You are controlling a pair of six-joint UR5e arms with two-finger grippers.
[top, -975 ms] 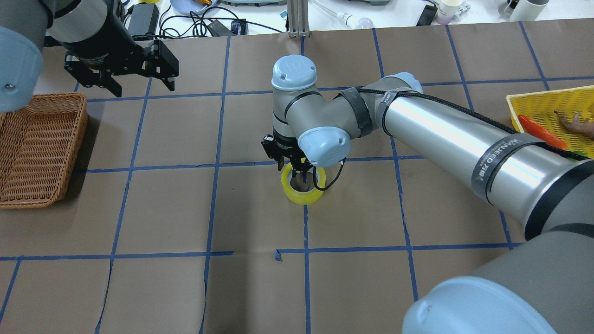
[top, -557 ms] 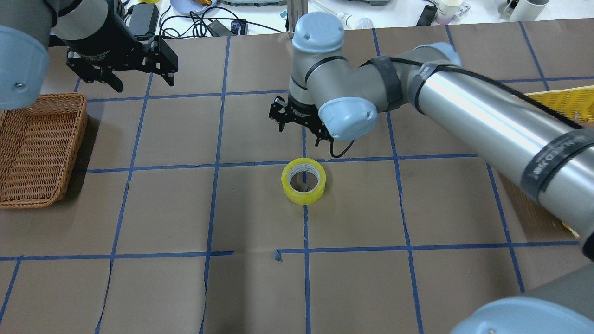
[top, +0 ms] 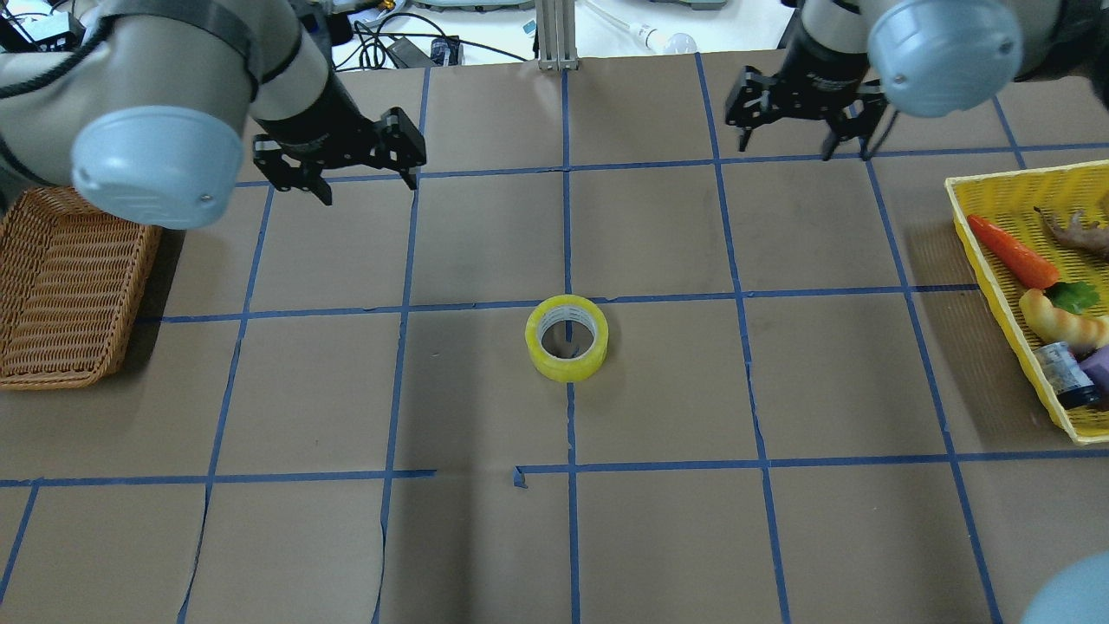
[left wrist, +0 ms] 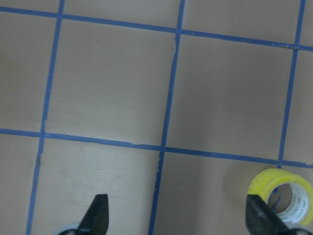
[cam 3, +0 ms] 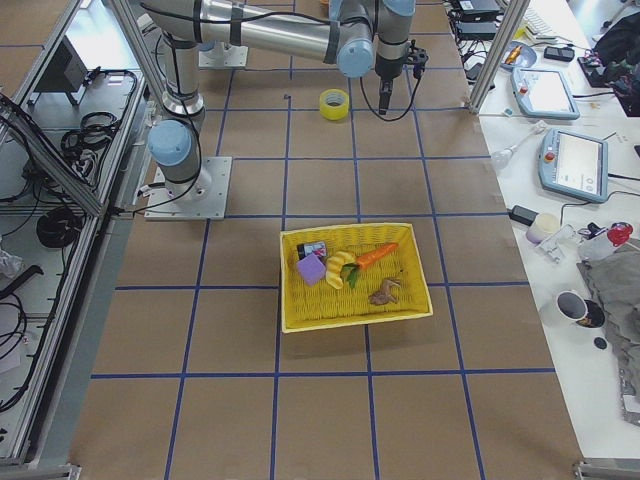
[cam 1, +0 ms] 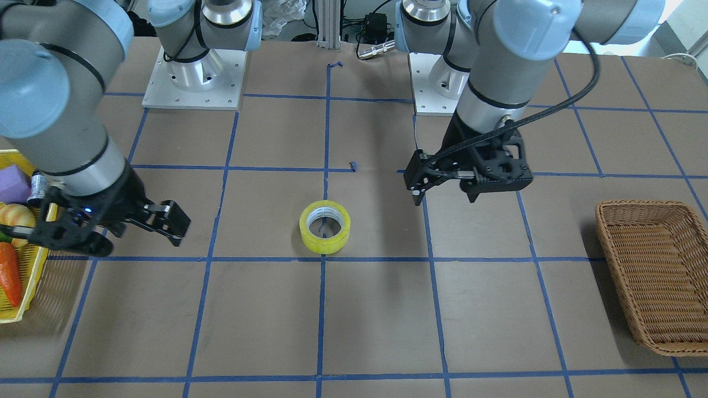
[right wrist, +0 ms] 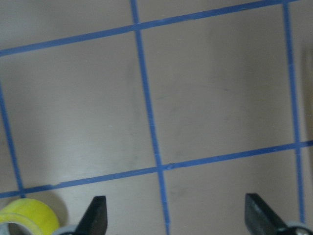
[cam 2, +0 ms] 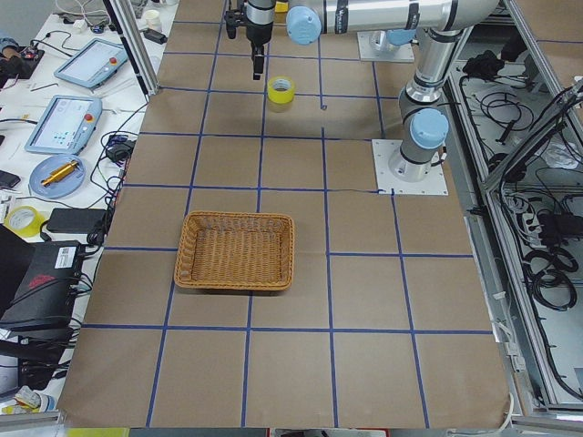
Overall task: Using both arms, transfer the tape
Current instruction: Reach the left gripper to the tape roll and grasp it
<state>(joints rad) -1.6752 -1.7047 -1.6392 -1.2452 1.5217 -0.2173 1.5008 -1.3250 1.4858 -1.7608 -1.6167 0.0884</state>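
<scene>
The yellow tape [top: 567, 338] lies flat on the table's middle, on a blue grid line, with nothing touching it. It also shows in the front view [cam 1: 324, 226] and at the lower edges of the left wrist view [left wrist: 281, 196] and the right wrist view [right wrist: 27, 218]. My left gripper [top: 368, 186] is open and empty, hovering beyond the tape to its left. In the front view it [cam 1: 444, 198] hangs right of the tape. My right gripper [top: 787, 146] is open and empty, far beyond the tape to its right.
A brown wicker basket [top: 69, 286] stands at the table's left edge. A yellow mesh basket [top: 1009, 195] with a carrot and other items stands at the right edge. Cables and devices lie beyond the far edge.
My right gripper was down at the tape, then lifted off and drew back to the far right, leaving the tape in place. My left gripper moved right, toward the middle.
</scene>
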